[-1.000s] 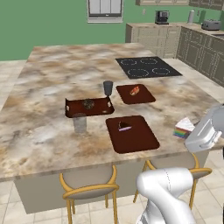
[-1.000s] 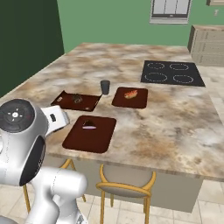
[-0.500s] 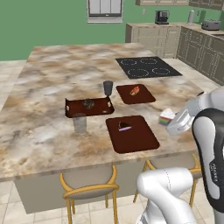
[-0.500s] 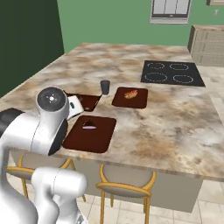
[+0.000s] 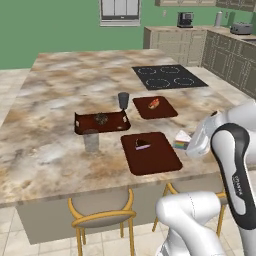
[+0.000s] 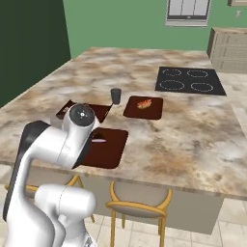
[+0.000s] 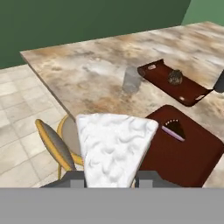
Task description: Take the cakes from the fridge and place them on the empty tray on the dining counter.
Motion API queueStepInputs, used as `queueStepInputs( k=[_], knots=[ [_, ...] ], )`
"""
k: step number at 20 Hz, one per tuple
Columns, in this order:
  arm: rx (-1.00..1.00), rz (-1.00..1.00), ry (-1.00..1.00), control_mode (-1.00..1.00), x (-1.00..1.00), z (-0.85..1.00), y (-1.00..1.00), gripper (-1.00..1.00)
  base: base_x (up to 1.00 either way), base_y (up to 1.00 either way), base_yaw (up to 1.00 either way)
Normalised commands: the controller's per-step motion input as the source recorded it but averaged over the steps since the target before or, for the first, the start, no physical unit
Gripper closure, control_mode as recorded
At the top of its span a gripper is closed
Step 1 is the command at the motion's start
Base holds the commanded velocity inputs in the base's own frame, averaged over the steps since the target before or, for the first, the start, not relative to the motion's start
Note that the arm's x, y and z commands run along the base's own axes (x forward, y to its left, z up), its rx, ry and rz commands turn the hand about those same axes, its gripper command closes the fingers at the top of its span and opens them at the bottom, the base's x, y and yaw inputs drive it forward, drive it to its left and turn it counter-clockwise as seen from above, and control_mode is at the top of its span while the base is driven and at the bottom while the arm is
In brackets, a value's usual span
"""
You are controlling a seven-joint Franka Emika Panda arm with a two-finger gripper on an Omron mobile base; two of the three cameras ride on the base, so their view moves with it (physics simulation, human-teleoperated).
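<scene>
My gripper [image 7: 111, 179] is shut on a white wedge of cake [image 7: 114, 146], seen close up in the hand view. From the left base view that cake [image 5: 182, 140] hangs just off the right edge of the flat dark red-brown tray [image 5: 155, 160] on the marble dining counter [image 5: 55, 95]. A dark layered cake slice [image 5: 142, 144] lies on the tray's far-left part, and the hand view shows the same slice [image 7: 174, 129] on the tray [image 7: 188, 157]. The arm covers part of the tray [image 6: 112, 149] in the right base view. The fridge is out of view.
A rimmed tray [image 5: 85, 123] with a round dark pastry [image 5: 101, 118] sits left of the big tray, with a clear glass [image 5: 91, 140] in front of it. Behind are a dark cup [image 5: 123, 99], a smaller tray [image 5: 162, 111] with reddish food [image 5: 153, 103], and the cooktop [image 5: 169, 76]. Stools [image 5: 102, 215] stand under the counter's edge.
The arm has swung left along the counter's near edge, carrying the white cake from farther right to beside the big tray.
</scene>
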Motion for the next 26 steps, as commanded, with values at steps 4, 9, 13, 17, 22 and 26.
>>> queueStepInputs(
  k=[4, 9, 13, 17, 22, 26],
  knots=[
    [-0.02, 0.28, 0.14, -1.00, 0.03, -0.20, 0.00, 1.00, 0.00, 0.00, 0.00],
    [-0.01, 0.30, 0.12, -1.00, 0.11, -0.08, 0.00, 1.00, 0.00, 0.00, 0.00],
    [-0.01, 0.25, 0.03, -1.00, 0.16, -0.13, -0.02, 1.00, 0.00, 0.00, 0.00],
    [-0.04, 0.19, -0.04, -1.00, 0.19, -0.55, 0.00, 1.00, 0.00, 0.00, 0.00],
    [-0.01, 0.14, -0.07, -1.00, 0.32, -0.55, 0.00, 1.00, 0.00, 0.00, 0.00],
    [0.00, 0.03, 0.00, -1.00, 0.50, -0.34, 0.00, 1.00, 0.00, 0.00, 0.00]
  ],
)
